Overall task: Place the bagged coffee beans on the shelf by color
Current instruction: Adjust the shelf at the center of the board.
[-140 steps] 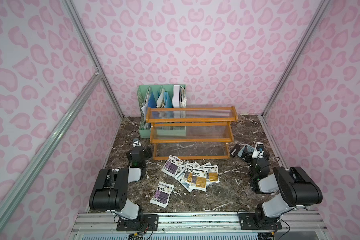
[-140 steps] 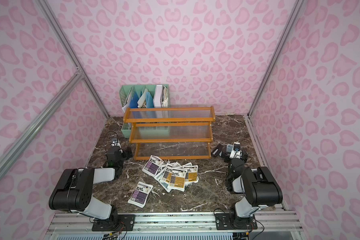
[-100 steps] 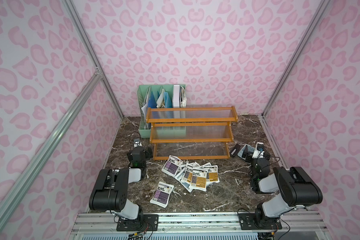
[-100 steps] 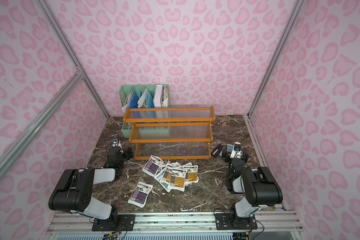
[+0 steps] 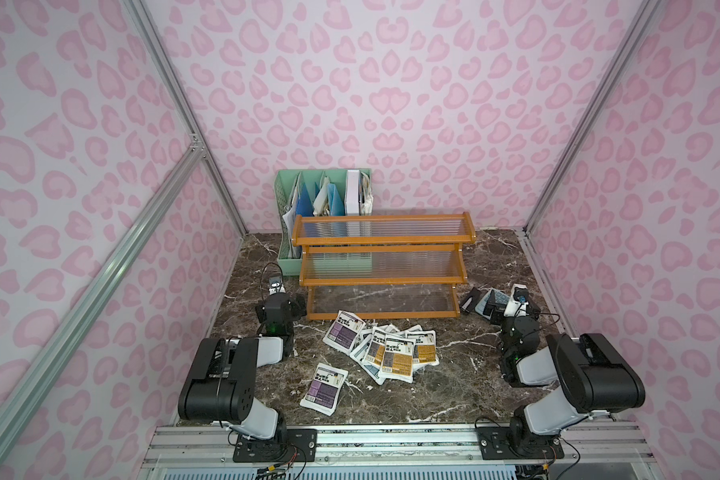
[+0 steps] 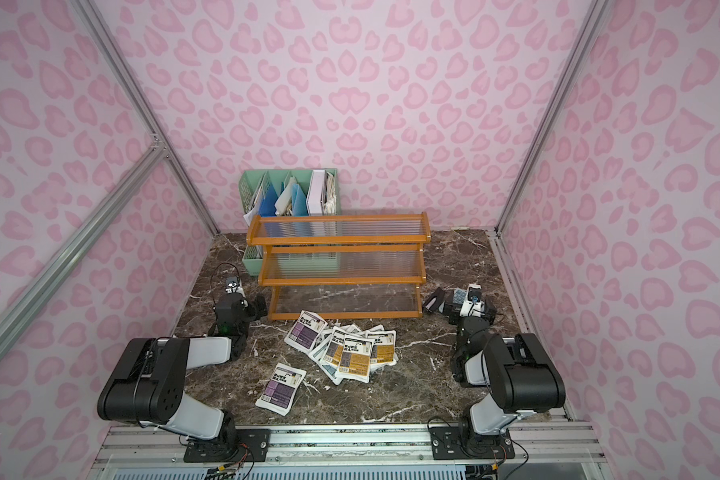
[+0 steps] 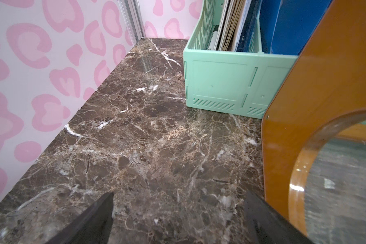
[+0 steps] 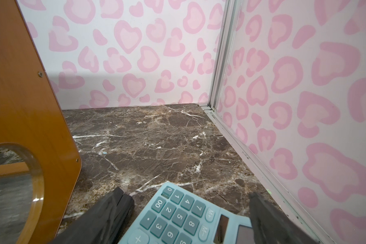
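Marble table (image 5: 474,374), pink-spotted walls (image 5: 391,83). Coffee bags (image 5: 398,357) heaped on table just in front of shelf (image 5: 383,281); one purple bag (image 5: 324,387) lies apart from the heap. Left gripper (image 7: 180,196) wide, holding nothing. Right gripper (image 8: 186,192) wide over calculator (image 8: 178,217), nothing held.

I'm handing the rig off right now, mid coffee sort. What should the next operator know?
Left hand: open, empty, low over the table beside the shelf end panel.
Right hand: open, holding nothing; the calculator lies below, between its fingers.
Bags: an overlapping pile of pouches in front of the shelf, with one purple pouch lying apart, nearer the robot.
Done: nothing; no pouch is on the shelf.
Left: every pouch, sorted by colour onto the tiers.
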Available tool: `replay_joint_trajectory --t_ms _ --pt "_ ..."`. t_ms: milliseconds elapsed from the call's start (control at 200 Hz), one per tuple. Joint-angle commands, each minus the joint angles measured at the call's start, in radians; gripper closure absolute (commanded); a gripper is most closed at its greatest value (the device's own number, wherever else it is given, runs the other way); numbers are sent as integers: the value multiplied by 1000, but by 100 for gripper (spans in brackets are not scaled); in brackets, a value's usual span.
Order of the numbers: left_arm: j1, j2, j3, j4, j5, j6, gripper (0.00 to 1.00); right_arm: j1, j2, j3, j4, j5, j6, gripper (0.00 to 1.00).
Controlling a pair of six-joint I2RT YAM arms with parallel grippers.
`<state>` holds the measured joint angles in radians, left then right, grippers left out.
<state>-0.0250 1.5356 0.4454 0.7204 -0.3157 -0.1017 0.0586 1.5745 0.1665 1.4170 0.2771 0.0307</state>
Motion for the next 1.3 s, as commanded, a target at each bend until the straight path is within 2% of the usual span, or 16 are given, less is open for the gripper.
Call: replay_joint_trajectory --t_ms 0,220,325,650,975,1115,1295 --pt "0 -3 4 19 -2 6 1 1 -3 6 17 4 5 1" --pt "0 -2 1 20 -3 7 1 2 -7 7 6 3 4 1" --pt "0 -1 4 19 -2 8 1 15 -44 25 -89 11 7 1" --pt "0 -2 1 20 -2 6 1 29 3 -4 45 42 -15 1" --pt "0 -2 3 19 -3 6 1 24 -4 4 20 31 -8 1" --pt "-1 -1 3 19 -2 7 1 23 -30 25 -66 35 2 1" --pt "0 0 4 19 -2 6 1 -14 -28 40 -92 -44 24 1"
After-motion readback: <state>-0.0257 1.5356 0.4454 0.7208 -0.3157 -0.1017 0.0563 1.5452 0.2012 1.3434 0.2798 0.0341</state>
